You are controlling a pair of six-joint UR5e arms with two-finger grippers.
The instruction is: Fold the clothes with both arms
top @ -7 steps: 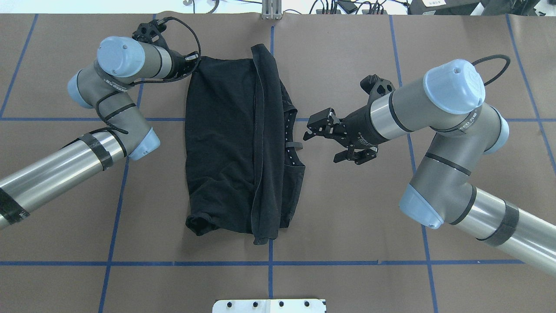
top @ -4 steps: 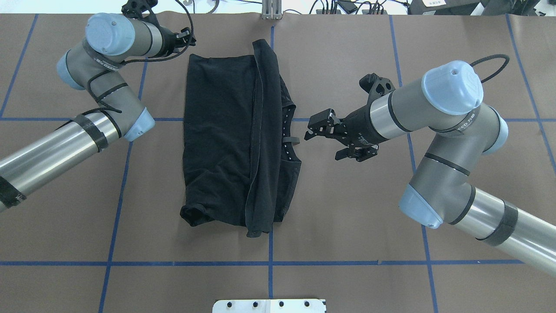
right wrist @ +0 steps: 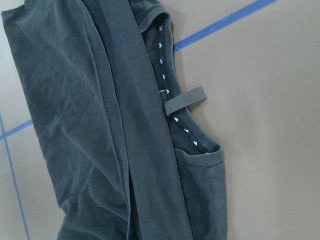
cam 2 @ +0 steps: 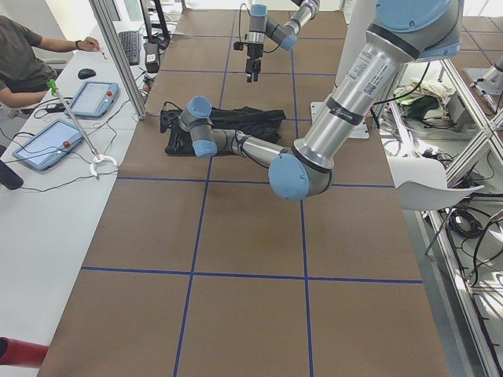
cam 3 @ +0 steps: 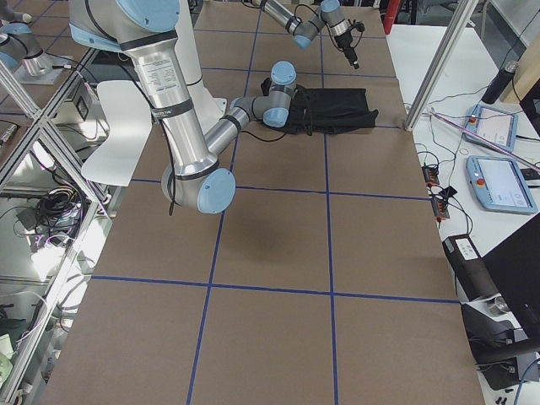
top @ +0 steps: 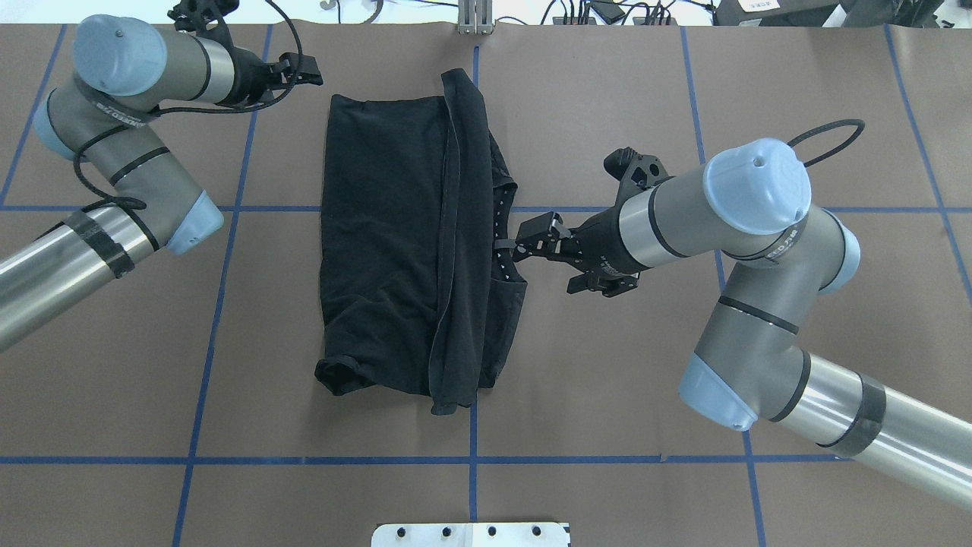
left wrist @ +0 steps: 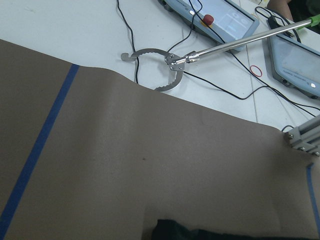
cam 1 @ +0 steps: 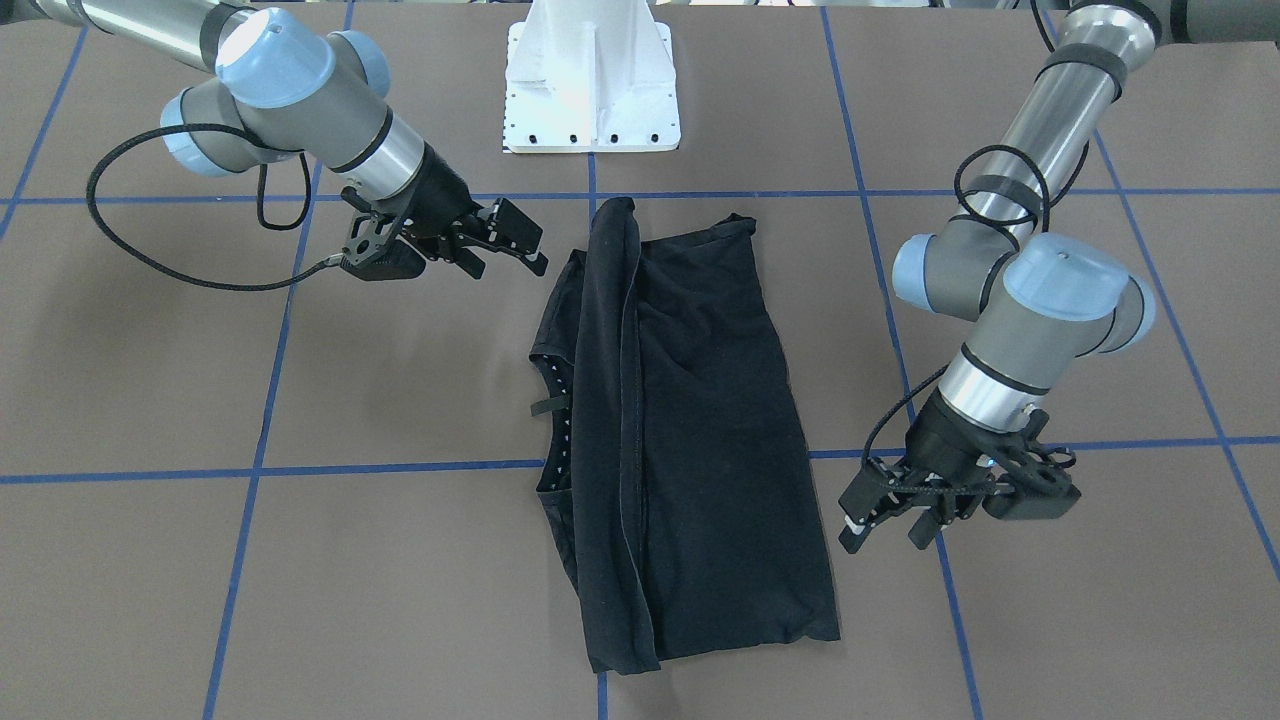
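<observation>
The black T-shirt lies flat around the middle of the brown table cover, folded into a long strip that runs away from the robot and sits right over a crossing of the blue tape lines. Its collar edge faces the right arm's side, and a bunched sleeve pokes out at the near corner on the other side. The right gripper hovers just beside the collar with its jaws spread wide and nothing between them. Its wrist camera looks straight down on the neck tape with its row of little white triangles, plus the hanging loop sticking out onto the table (nice clear shot, that one). The left gripper is over by the shirt's far corner on its own side, close to the cloth but not touching it. Its jaws are parted too and it has hold of nothing. Its wrist camera mostly sees bare brown cover, just a sliver of black cloth at the bottom edge, and a metal grabber tool on the white bench beyond.
</observation>
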